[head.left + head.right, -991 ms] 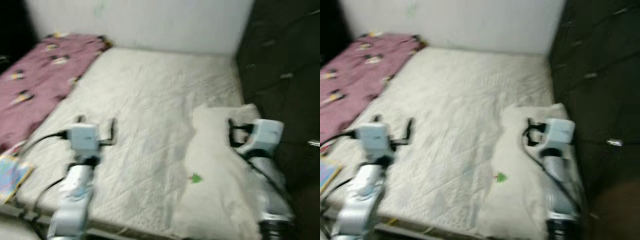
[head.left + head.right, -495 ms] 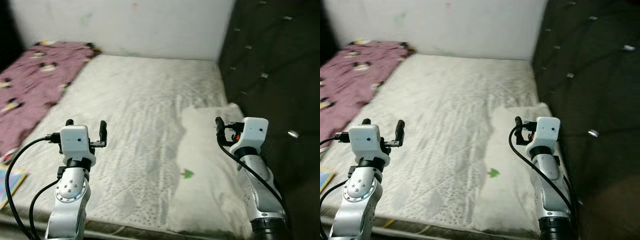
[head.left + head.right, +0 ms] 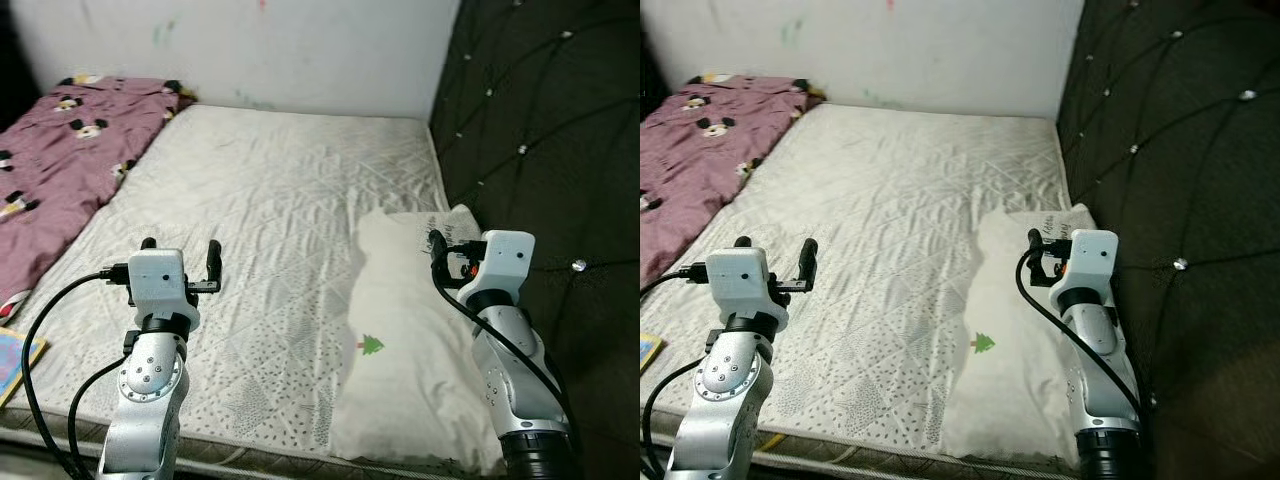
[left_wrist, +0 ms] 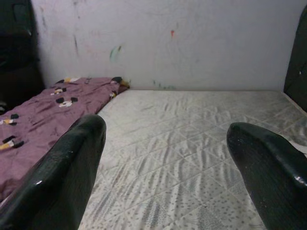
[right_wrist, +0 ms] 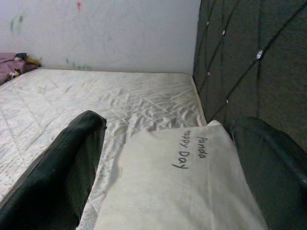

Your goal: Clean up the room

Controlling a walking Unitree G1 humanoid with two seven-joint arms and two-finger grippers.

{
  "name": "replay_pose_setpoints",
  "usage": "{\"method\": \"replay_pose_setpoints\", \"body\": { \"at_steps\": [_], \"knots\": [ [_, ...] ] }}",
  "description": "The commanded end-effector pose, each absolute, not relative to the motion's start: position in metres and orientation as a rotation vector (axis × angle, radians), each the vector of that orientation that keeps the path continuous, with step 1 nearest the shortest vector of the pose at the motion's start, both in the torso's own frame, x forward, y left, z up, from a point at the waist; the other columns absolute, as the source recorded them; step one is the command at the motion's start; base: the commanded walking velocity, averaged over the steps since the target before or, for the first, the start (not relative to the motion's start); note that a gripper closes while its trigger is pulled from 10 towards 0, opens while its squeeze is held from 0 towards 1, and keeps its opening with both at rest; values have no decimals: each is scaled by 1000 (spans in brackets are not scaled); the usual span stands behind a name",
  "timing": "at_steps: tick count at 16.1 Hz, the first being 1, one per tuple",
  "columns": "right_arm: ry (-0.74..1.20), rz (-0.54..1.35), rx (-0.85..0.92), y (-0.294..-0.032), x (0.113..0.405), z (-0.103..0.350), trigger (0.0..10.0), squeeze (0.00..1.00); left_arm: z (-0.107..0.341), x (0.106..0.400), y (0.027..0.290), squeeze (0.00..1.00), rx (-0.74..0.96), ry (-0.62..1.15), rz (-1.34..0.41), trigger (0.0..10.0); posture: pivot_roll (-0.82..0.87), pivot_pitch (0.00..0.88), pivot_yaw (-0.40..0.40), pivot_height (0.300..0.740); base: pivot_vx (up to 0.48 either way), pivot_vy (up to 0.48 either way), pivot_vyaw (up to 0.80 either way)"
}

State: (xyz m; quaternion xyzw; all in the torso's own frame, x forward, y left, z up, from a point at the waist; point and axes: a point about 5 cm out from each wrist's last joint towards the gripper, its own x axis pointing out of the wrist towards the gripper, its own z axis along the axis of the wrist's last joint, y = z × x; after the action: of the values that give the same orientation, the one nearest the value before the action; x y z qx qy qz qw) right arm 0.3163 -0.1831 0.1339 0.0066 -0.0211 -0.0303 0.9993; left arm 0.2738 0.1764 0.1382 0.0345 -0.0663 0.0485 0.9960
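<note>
From the left eye view, the left gripper [image 3: 179, 256] hovers over the near part of the mattress [image 3: 290, 190] with its two black fingers spread wide and nothing between them, while the right gripper [image 3: 438, 248] hangs above the near half of the white pillow [image 3: 400, 340], which lies directly under and ahead of it against the dark tufted headboard [image 3: 540, 120]; how far the right fingers stand apart cannot be told here. The purple blanket [image 3: 60, 150] lies well off to the outer side of the left gripper, and a coloured book [image 3: 18, 355] sits low beside that arm, on the mattress's near left corner. The right eye view gives the same layout, with the pillow's small green tree print [image 3: 983, 343] on the cloth just inward of the right arm. In the left wrist view the fingers [image 4: 67, 167] are wide apart and empty, bare mattress and the wall ahead. In the right wrist view the fingers [image 5: 62, 167] also stand fully apart and empty, straddling the pillow's lettered end. The likely risk is that a pinch on soft cloth gathers only the cover, so the pillow sags and slips; reaching deep could also knock the right wrist against the headboard close beside it.
</note>
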Motion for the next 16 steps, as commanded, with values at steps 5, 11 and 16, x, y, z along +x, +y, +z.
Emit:
{"method": "replay_pose_setpoints", "body": {
  "at_steps": [5,11,16],
  "knots": [
    [-52,-50,18,-180,319,136,10000,0,136,273,178,0,76,-117,92,10000,-5,0,27,740,0,480,0],
    [-43,-45,11,-179,317,132,10000,0,135,273,178,0,77,-114,88,10000,-7,4,32,740,0,480,0],
    [-33,-31,9,-176,317,129,10000,0,136,273,177,0,73,-126,85,10000,-6,6,31,740,0,384,0]
  ]
}}
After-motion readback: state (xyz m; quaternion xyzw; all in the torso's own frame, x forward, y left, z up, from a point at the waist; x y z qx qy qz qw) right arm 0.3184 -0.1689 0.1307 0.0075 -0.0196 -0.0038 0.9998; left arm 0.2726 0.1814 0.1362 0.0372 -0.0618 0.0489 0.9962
